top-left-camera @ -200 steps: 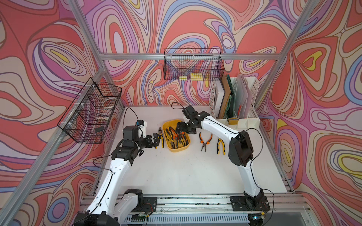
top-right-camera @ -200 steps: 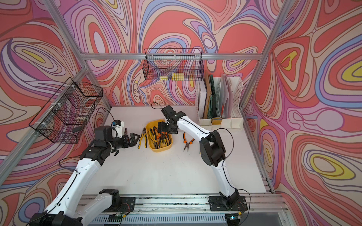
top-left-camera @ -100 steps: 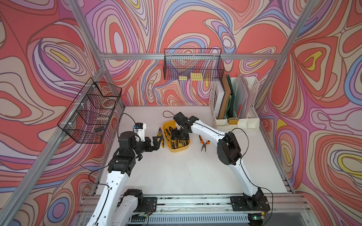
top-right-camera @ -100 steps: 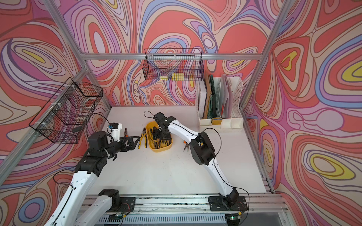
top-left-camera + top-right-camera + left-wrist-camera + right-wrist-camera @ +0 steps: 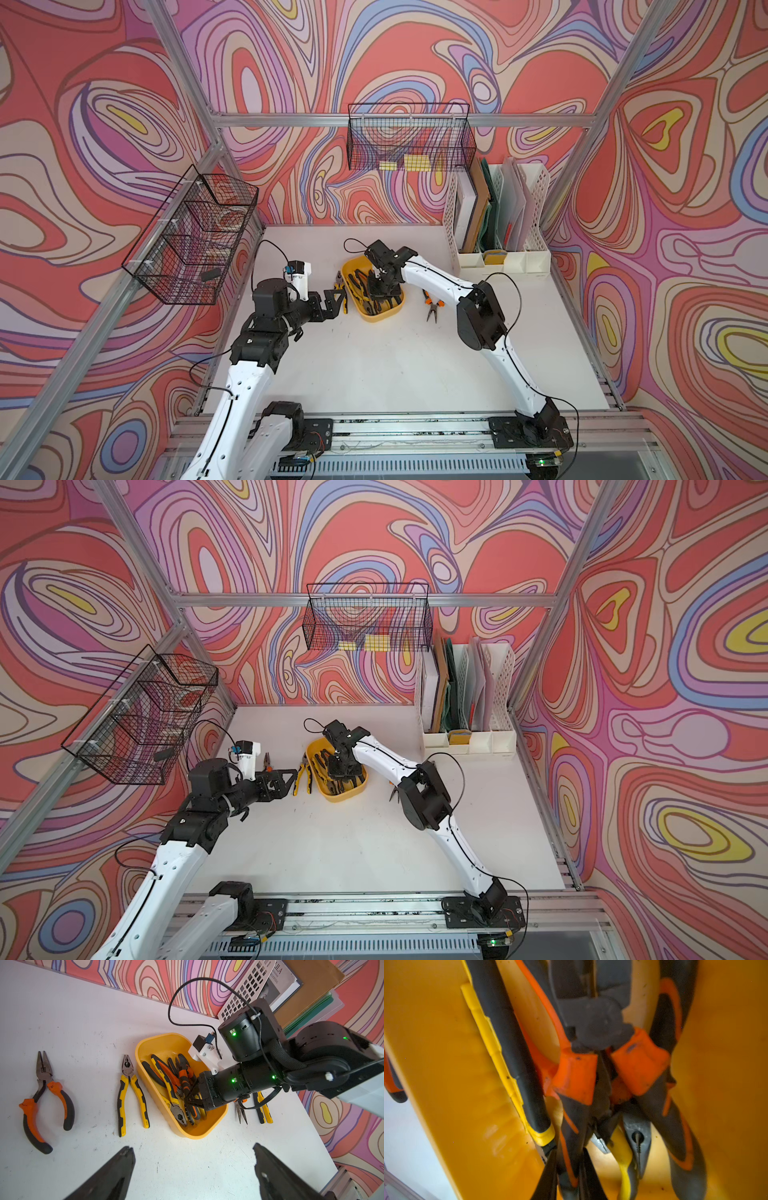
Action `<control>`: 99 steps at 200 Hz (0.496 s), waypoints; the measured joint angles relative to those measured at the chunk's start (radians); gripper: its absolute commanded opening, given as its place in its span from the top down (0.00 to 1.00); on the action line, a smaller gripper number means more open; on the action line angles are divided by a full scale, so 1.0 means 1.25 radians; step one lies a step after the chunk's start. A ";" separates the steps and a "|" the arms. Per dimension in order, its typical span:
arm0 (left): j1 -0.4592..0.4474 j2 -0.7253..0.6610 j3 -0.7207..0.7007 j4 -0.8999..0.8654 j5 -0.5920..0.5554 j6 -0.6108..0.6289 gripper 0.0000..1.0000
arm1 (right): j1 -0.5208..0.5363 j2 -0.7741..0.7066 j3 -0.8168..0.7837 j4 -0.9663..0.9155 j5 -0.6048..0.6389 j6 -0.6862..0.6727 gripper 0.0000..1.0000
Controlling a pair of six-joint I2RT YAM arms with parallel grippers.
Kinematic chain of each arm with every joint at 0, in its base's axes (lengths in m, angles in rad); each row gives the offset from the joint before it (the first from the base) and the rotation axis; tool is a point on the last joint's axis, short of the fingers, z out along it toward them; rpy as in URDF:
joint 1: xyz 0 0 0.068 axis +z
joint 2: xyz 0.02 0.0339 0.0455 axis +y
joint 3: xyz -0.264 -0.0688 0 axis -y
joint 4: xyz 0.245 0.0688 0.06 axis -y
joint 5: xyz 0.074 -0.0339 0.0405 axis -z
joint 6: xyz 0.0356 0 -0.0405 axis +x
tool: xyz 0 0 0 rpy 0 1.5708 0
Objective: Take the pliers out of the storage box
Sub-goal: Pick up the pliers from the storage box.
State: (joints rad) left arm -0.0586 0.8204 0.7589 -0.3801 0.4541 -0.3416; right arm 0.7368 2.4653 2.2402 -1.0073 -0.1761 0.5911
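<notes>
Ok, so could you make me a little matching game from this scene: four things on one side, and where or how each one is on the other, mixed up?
Things
1. left gripper
2. right gripper
3. yellow-handled pliers
4. file rack

States
A. down in the storage box, shut on orange-and-black pliers
B. standing by the back wall, holding folders
C. open above the table, holding nothing
D. lying on the table right beside the storage box

Pairs: 1-C, 2-A, 3-D, 4-B
</notes>
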 measured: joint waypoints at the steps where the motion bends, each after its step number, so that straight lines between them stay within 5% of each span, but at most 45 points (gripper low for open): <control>1: 0.000 0.000 0.000 0.000 0.000 0.000 0.06 | 0.000 0.000 0.000 0.000 0.001 0.000 0.96; 99: -0.002 0.047 0.000 -0.002 -0.017 -0.018 0.06 | 0.009 -0.056 0.005 -0.052 0.072 -0.041 1.00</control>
State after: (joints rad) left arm -0.0608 0.8795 0.7589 -0.3832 0.4332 -0.3645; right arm 0.7475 2.3951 2.2459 -1.0729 -0.0856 0.5396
